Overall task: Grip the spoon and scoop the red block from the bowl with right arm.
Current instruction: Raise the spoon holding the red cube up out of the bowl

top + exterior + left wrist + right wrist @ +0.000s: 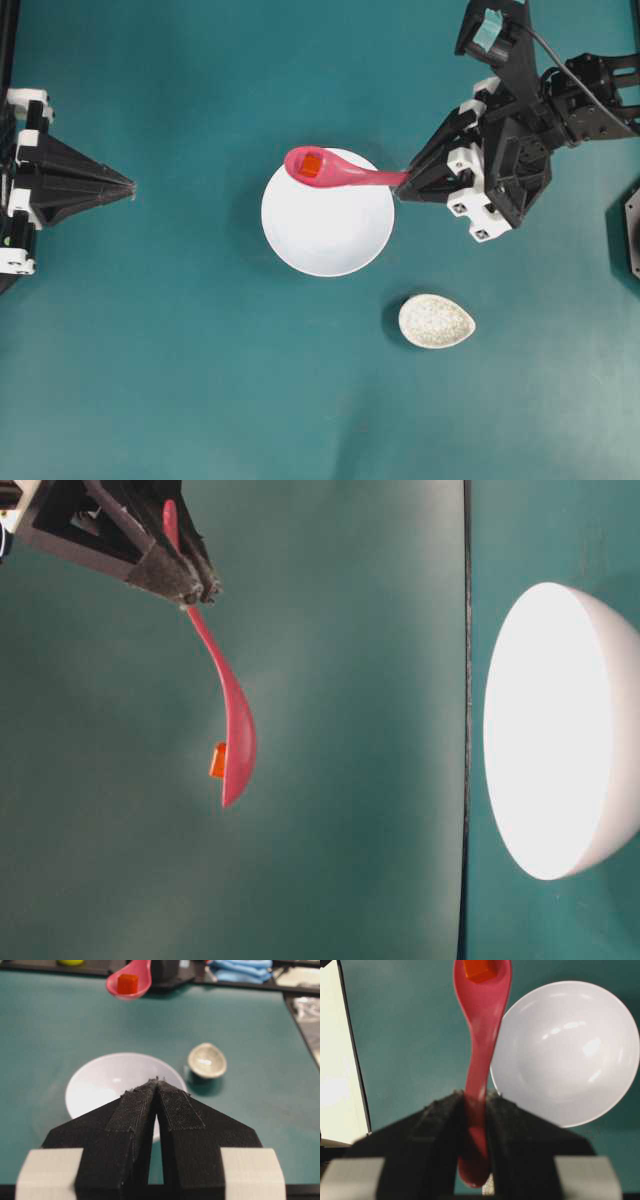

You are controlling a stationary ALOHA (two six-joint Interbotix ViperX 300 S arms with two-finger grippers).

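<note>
teal tabletop (180, 380), blue cloth (240, 970) at far edge

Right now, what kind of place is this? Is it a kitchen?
Probably a robot test bench, not a kitchen: two black grippers, the left gripper and right gripper, face a teal table holding only a bowl and small dish.

A small speckled off-white oval dish (436, 321) sits upright on the teal surface (180, 380), below and slightly left of the right end effector overhead. Folded blue cloth (240, 970) lies beyond the surface's far edge.
</note>
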